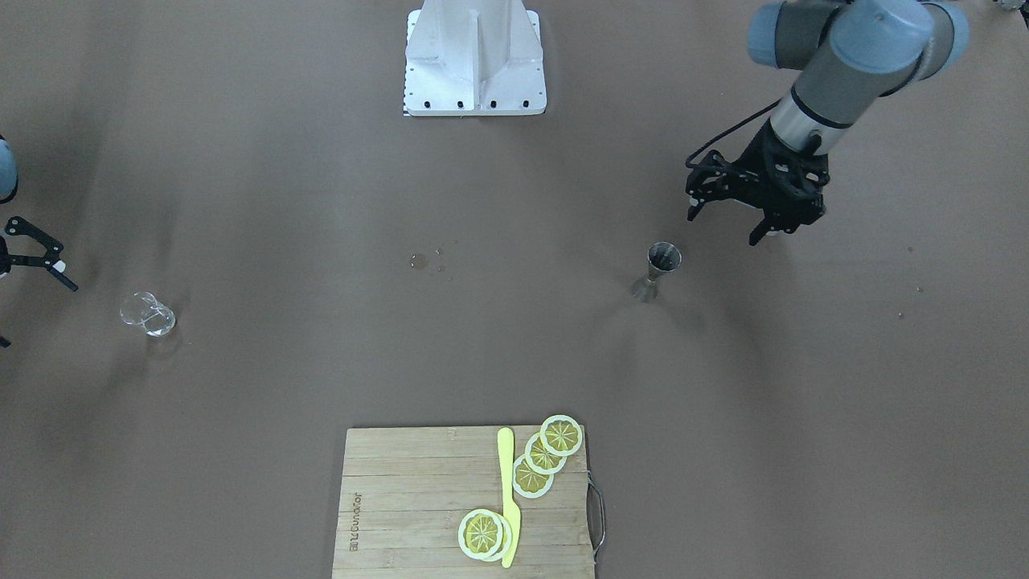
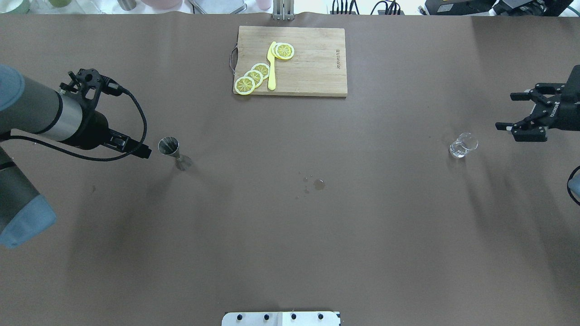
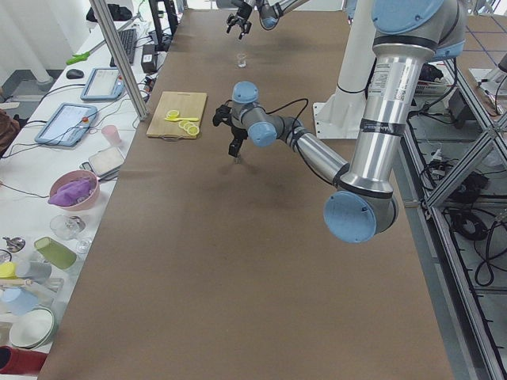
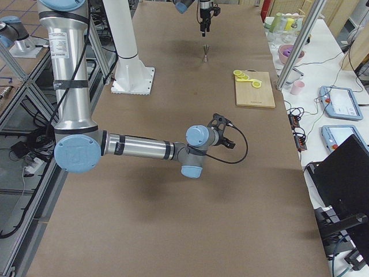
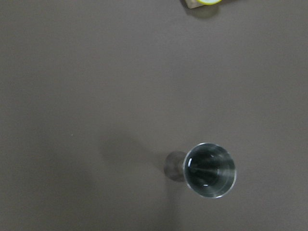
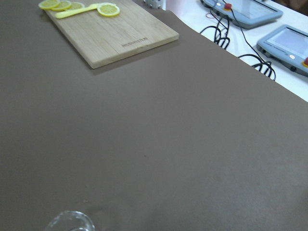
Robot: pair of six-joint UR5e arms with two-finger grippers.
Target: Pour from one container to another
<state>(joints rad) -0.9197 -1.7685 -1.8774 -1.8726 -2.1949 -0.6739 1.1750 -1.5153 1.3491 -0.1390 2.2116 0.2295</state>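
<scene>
A small metal jigger point(image 1: 659, 271) is standing upright on the brown table point(image 2: 290, 244), on the robot's left side, and the left gripper point(image 1: 723, 229) is being held just beside it, tilted down towards it but apart from it. Its jaws are being held wide, with nothing between them. In the left wrist view the jigger is being seen from above, with its open cup facing the camera; whether anything is inside cannot be told. On the robot's right side a small clear glass point(image 2: 463, 146) is standing on the table, well apart from the jigger. The right gripper point(image 2: 505, 111) is being held near the glass, towards the table's edge, without touching it, and its jaws too are being held wide around nothing. Only the glass's rim is being caught at the bottom edge of the right wrist view. Between the two containers, near the table's middle, a few small wet drops point(image 2: 318, 184) are lying on the surface. At the far edge from the robot a wooden cutting board point(image 2: 312, 68) is lying flat, and lemon slices point(image 2: 254, 76) and a yellow knife point(image 2: 272, 68) are resting on it.
</scene>
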